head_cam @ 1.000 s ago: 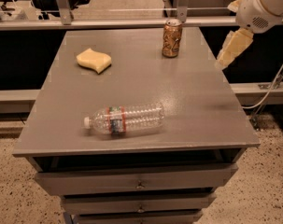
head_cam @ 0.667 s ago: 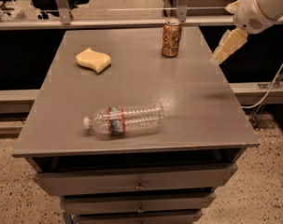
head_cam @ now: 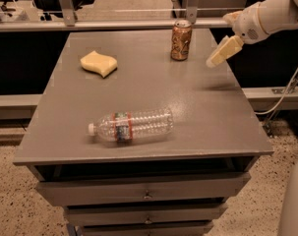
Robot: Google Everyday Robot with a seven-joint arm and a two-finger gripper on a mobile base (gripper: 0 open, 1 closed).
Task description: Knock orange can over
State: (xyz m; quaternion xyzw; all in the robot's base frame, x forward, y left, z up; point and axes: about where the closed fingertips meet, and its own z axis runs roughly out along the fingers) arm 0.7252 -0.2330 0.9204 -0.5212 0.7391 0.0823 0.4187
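Note:
The orange can (head_cam: pixel 180 41) stands upright at the far edge of the grey table (head_cam: pixel 138 92), right of centre. My gripper (head_cam: pixel 218 56) hangs above the table's right side on the white arm (head_cam: pixel 266 16). It points down and to the left, a short way to the right of the can and not touching it.
A clear plastic water bottle (head_cam: pixel 131 126) lies on its side near the front of the table. A yellow sponge (head_cam: pixel 98 63) lies at the back left. A metal rail (head_cam: pixel 109 24) runs behind the table. Drawers (head_cam: pixel 143 193) are below the tabletop.
My gripper has moved to the left and slightly down, closer to the can. The can, bottle and sponge have not moved.

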